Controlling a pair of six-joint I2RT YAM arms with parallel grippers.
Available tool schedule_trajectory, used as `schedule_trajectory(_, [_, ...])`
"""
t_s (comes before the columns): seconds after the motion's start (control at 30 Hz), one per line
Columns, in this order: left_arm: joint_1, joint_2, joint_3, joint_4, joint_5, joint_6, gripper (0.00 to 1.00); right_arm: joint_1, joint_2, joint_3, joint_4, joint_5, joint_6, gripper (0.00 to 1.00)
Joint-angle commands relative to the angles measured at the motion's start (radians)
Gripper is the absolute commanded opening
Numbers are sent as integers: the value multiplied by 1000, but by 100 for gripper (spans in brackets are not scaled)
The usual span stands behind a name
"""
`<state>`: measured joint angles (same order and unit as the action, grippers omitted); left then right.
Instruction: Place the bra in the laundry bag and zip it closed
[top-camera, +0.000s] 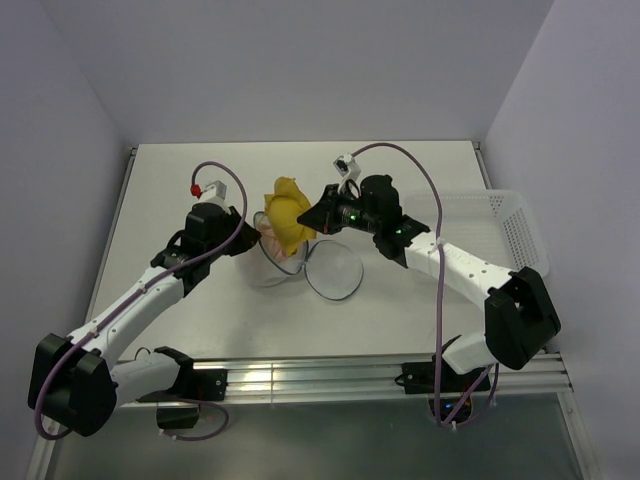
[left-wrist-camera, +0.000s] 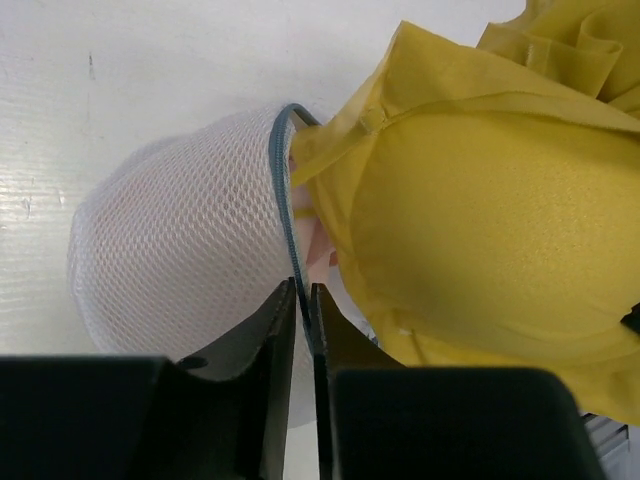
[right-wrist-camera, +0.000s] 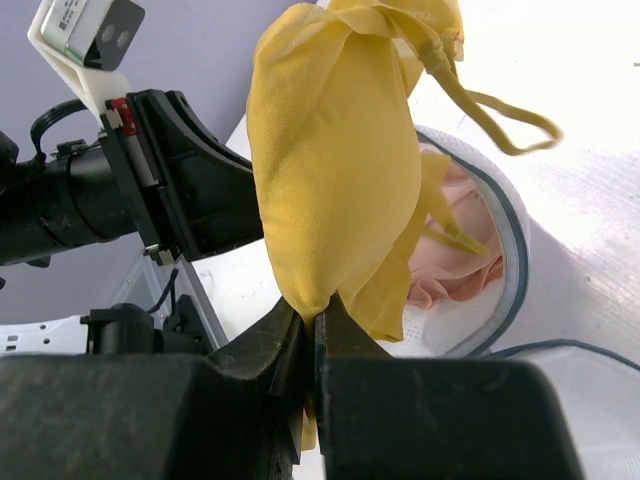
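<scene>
Top view, table (top-camera: 180, 170) seen from above the arm bases.

- Your right gripper (right-wrist-camera: 312, 315) is pressed together on the right edge of the bra (right-wrist-camera: 330, 180), with yellow fabric pinched between the fingertips. The bra hangs bunched and clear of the table, one strap (right-wrist-camera: 510, 125) looping loose to the side.
- Your left gripper (left-wrist-camera: 303, 295) is nearly closed, and the dark zip rim (left-wrist-camera: 283, 190) runs into the narrow gap between its fingers. It is pinching the rim of the laundry bag (left-wrist-camera: 170, 260).
- The bag sits near table centre, mouth open. The bra is at the bag's 12 o'clock, just above and against the opening; its lower folds touch the rim, most of it outside.
- Pink fabric (right-wrist-camera: 455, 265) shows inside the bag mouth; you cannot tell what it is.
- The bag's round lid flap (top-camera: 335, 268) lies flat on the table at the bag's 4 o'clock.
- A white lattice basket (top-camera: 515, 235) stands at the table's 3 o'clock edge, well apart from the bag.
</scene>
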<state>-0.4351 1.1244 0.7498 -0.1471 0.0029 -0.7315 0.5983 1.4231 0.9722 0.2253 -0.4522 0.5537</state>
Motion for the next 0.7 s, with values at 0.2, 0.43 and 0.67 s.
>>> schedule_trajectory(0.2, [4, -17, -6, 30, 14, -3, 6, -6, -61, -29, 37, 37, -9, 0])
schedule_trajectory(0.43, [6, -41, -7, 38, 17, 1, 0, 12, -33, -7, 14, -66, -1, 0])
schedule_trajectory(0.67, [4, -61, -24, 122, 78, 4, 0, 52, 63, 17, 9, -117, -31, 0])
